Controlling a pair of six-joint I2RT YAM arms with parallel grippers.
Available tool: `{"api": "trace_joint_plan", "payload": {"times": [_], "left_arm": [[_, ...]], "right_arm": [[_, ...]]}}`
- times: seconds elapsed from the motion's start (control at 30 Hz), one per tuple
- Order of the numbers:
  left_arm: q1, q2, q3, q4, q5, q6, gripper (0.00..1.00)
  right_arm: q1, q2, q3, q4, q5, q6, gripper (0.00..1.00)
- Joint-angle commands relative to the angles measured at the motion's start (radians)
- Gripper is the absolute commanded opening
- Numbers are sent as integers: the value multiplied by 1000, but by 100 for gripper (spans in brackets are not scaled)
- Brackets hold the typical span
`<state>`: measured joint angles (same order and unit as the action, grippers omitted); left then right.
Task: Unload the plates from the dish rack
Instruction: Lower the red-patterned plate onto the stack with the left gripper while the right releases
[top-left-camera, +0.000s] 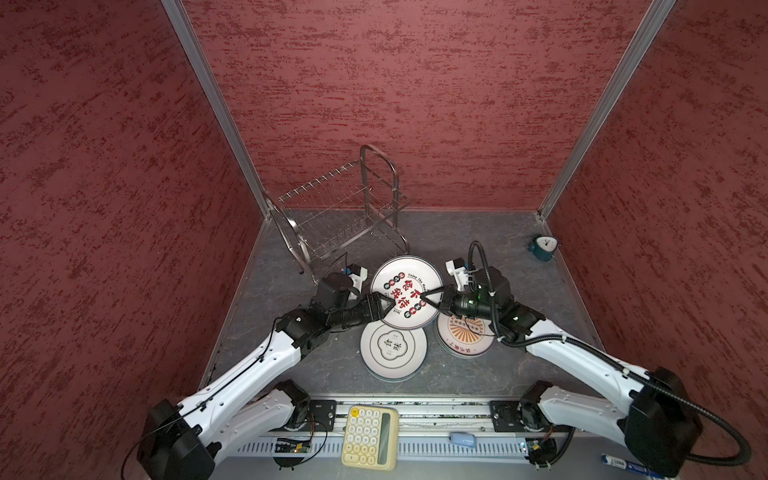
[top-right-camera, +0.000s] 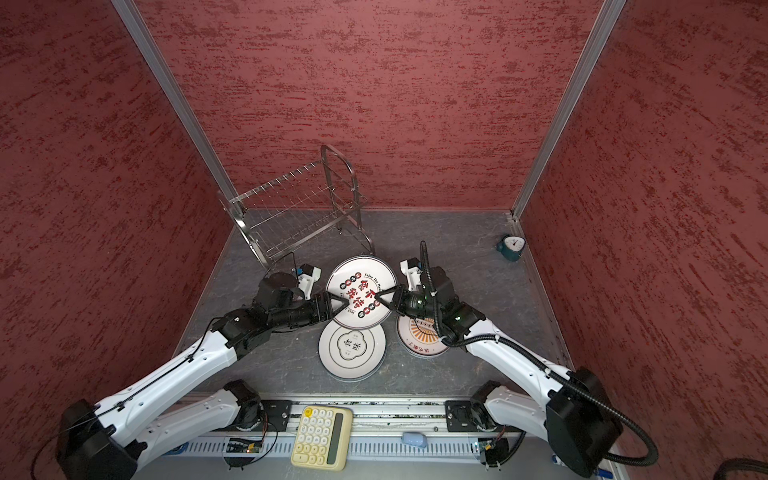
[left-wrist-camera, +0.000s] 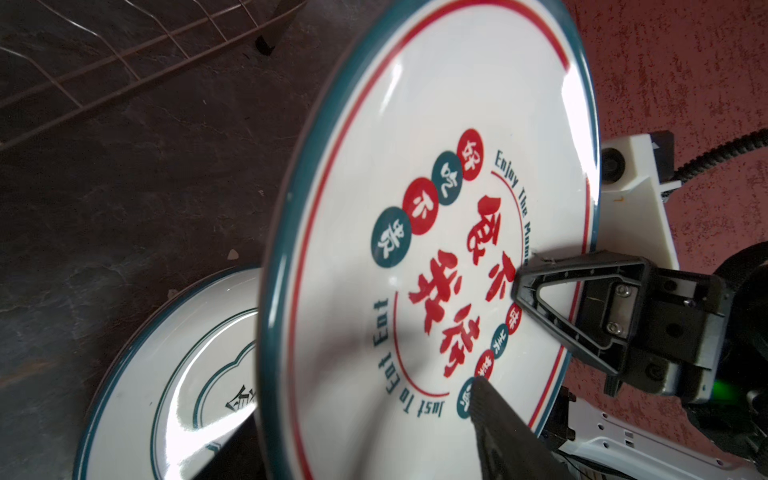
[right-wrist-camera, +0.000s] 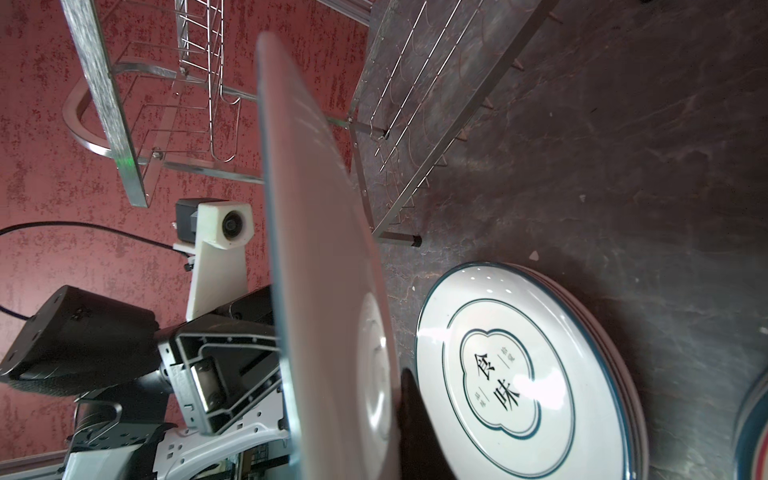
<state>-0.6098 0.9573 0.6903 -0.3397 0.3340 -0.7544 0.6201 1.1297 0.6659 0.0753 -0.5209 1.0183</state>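
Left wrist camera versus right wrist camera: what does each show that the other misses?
Left wrist only: the held plate's printed face with red characters, the right gripper pinching it. Right wrist only: that plate's plain underside, the left gripper at its rim, the dish rack's curved side frame. Both: the plate stack lying flat on the table, some rack wires.

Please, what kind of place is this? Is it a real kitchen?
Most likely a robot test booth, not a kitchen: red panel walls in metal framing, two robot arms mounted at the front, and a dish rack and plates on a grey table.
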Motion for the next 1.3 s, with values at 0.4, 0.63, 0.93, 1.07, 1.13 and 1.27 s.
{"api": "trace_joint_plan", "payload": {"times": [0.4,0.63,0.93,1.07,1.13,1.27], "left_arm": [[46,-4,-76,41,75,-13,5],[67,-27,-142,1,79,-26,0],[97,-124,-227,-110,71,-43,0],[96,-110,-235,-142,72,-55,0],[93,-113,-243,-163,68,-67,0],[92,-138,-263,-163,66,-77,0]], "right_arm": [[-4,42,-25,158,-67,31,30],[-4,48,10,39,-23,-17,54],[-5,34,183,-481,340,-166,70],[-5,45,228,-632,491,-183,98],[-4,43,233,-656,518,-184,99],[-5,17,225,-648,533,-186,99]]}}
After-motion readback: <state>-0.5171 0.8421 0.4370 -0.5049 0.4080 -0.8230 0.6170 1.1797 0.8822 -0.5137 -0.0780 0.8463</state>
